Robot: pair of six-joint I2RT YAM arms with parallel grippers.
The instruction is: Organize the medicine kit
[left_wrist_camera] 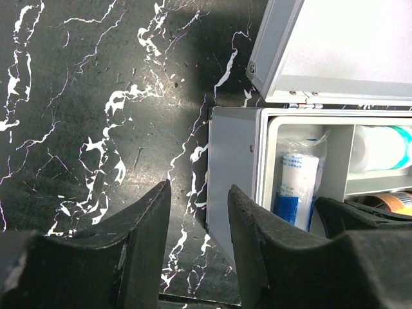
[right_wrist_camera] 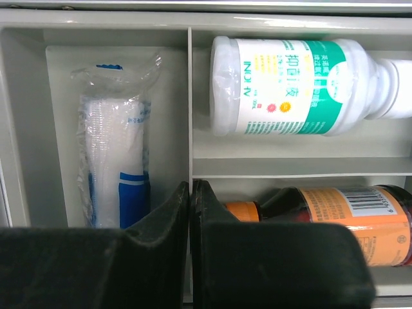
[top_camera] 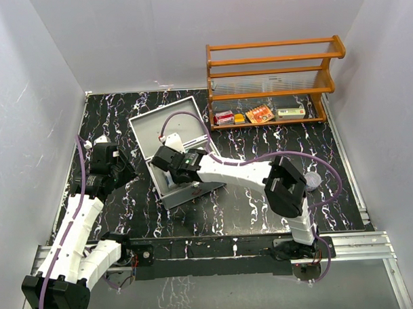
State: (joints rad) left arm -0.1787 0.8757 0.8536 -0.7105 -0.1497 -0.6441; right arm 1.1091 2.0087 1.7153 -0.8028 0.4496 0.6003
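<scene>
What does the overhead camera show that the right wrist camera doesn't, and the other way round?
Only overhead: the wooden rack, the left arm, the raised lid. Only right wrist: a white green-labelled bottle, a brown orange-labelled bottle and a wrapped bandage roll, each in its own compartment. Both: the medicine kit and the right pincer.

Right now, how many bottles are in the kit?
2: in the right wrist view, a white bottle in the upper right compartment, a brown bottle in the one below. More may be hidden.

White walls (top_camera: 141,35), black marbled table (top_camera: 229,211)
</scene>
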